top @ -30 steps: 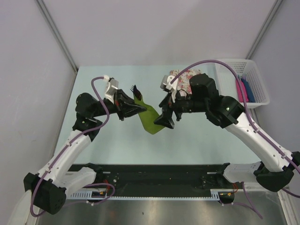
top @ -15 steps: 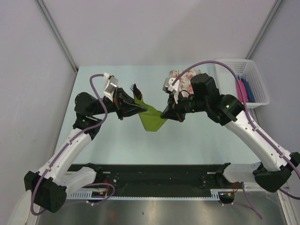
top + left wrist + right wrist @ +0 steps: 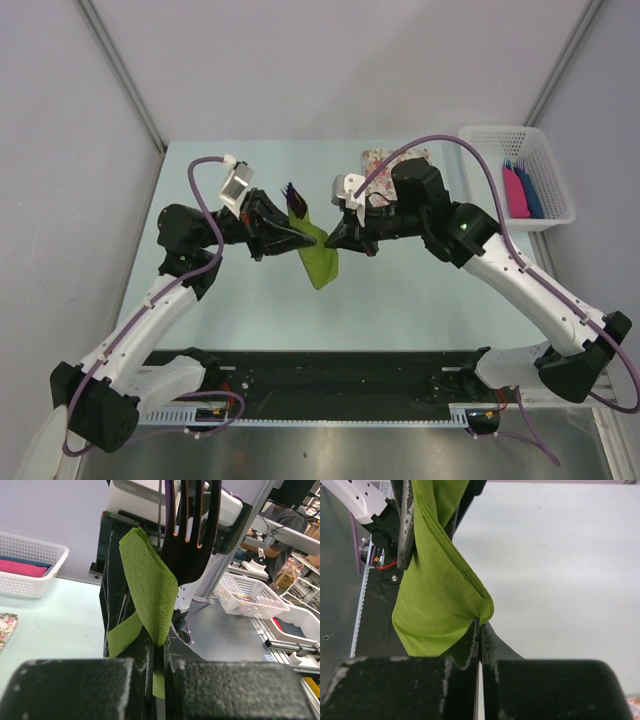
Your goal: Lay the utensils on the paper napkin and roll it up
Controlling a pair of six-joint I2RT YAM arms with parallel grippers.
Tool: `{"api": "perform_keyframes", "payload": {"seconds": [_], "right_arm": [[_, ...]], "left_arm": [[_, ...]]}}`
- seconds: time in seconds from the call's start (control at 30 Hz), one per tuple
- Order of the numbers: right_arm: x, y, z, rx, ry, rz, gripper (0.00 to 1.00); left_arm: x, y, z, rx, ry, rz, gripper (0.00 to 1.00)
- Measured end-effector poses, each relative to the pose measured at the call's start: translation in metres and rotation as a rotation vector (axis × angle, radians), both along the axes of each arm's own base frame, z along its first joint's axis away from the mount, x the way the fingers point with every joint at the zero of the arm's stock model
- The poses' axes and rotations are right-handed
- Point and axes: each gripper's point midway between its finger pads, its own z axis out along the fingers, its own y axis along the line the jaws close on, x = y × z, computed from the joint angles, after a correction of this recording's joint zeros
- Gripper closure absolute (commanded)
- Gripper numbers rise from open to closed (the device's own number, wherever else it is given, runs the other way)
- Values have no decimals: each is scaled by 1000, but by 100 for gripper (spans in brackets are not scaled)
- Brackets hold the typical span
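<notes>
The olive-green paper napkin (image 3: 318,262) hangs above the table between both arms, wrapped loosely round the dark utensils (image 3: 293,195). In the left wrist view a fork (image 3: 192,520) stands up behind the folded napkin (image 3: 150,590). My left gripper (image 3: 297,237) (image 3: 159,680) is shut on the napkin, with the utensils' handles inside the wrap. My right gripper (image 3: 334,241) (image 3: 480,630) is shut on a fold of the napkin (image 3: 435,605) from the other side. The utensils' handles are hidden by the paper.
A white basket (image 3: 515,185) (image 3: 30,570) holding pink and blue flat pieces stands at the back right. A floral mat (image 3: 385,158) lies behind the right arm. A black rail (image 3: 330,385) runs along the table's near edge.
My right gripper closed on the napkin's right edge and carried it left toward the left gripper. The spread napkin has folded into a narrower hanging wrap. The left gripper has hardly moved.
</notes>
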Motion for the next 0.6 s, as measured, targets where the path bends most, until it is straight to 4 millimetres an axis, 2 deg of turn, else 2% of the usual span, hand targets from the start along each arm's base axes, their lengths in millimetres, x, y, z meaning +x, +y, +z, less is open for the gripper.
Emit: {"api": "perform_keyframes", "payload": {"seconds": [0.03,0.13,0.17,0.23,0.27,0.33,0.47,0.6], "right_arm": [[-1,3,-1,7,-7,8,100],[-1,10,-2,24,-24,17,82],[0,11,-2,27,-25,8,63],[8,9,-1,31,-11,-39,44],[15,6,0,35,4,-76,31],[33,-5,2,46,62,-168,21],[78,-41,16,131,235,-382,12],[98,-62,33,307,394,-481,12]], "left_arm": [[-1,-1,0,0,1,-3,100],[1,-2,-1,1,8,-3,100],[2,-3,-1,1,14,3,100],[8,-3,2,-2,16,33,100],[11,-3,4,-5,16,50,100],[22,1,9,-18,16,103,100],[63,20,19,-53,30,263,100],[104,33,24,-87,75,379,100]]}}
